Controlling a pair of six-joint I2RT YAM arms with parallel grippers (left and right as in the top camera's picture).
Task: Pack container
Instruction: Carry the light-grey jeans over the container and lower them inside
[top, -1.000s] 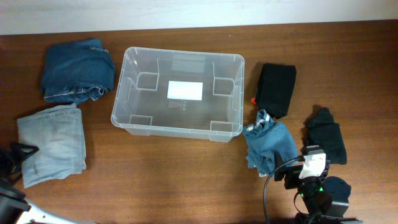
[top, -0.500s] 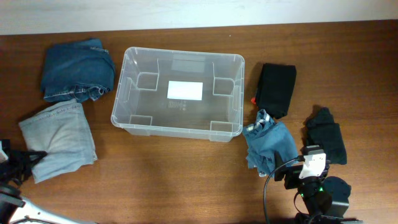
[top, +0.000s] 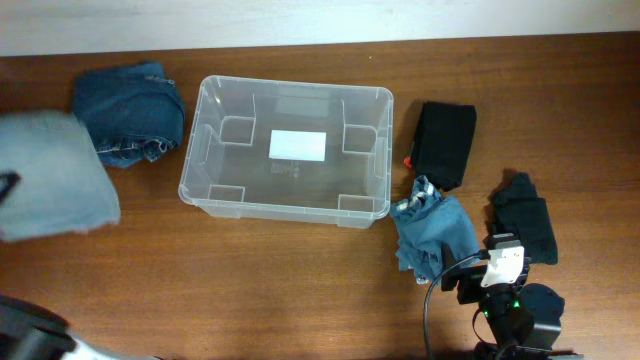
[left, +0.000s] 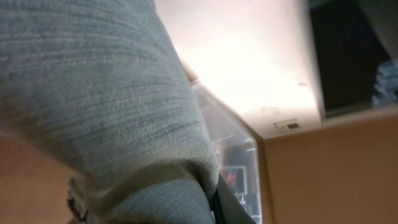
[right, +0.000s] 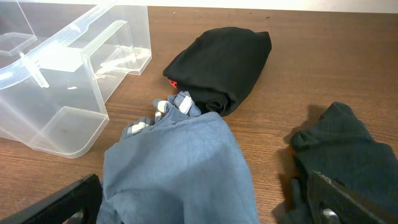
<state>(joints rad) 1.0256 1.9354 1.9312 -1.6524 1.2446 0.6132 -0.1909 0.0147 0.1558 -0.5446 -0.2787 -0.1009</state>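
The container (top: 290, 208) is a clear plastic bin with a white label on its base, standing empty at mid table; its corner also shows in the right wrist view (right: 56, 118). My left gripper (top: 6, 185) is shut on a folded light grey-blue pair of jeans (top: 55, 175), held up off the table at the far left. In the left wrist view that fabric (left: 93, 93) fills about the left half of the picture and hides the jaws. My right gripper (right: 208, 208) stands open low over a crumpled blue garment (right: 180, 168), holding nothing.
Dark blue jeans (top: 130, 110) lie left of the bin. To the bin's right lie a folded black garment (top: 445, 140), the blue garment (top: 435, 232) and a dark green-black one (top: 525, 225). A pale wall runs along the table's back edge.
My left gripper closed on the light jeans and raised them off the table, up and toward the back left. The right arm has not moved.
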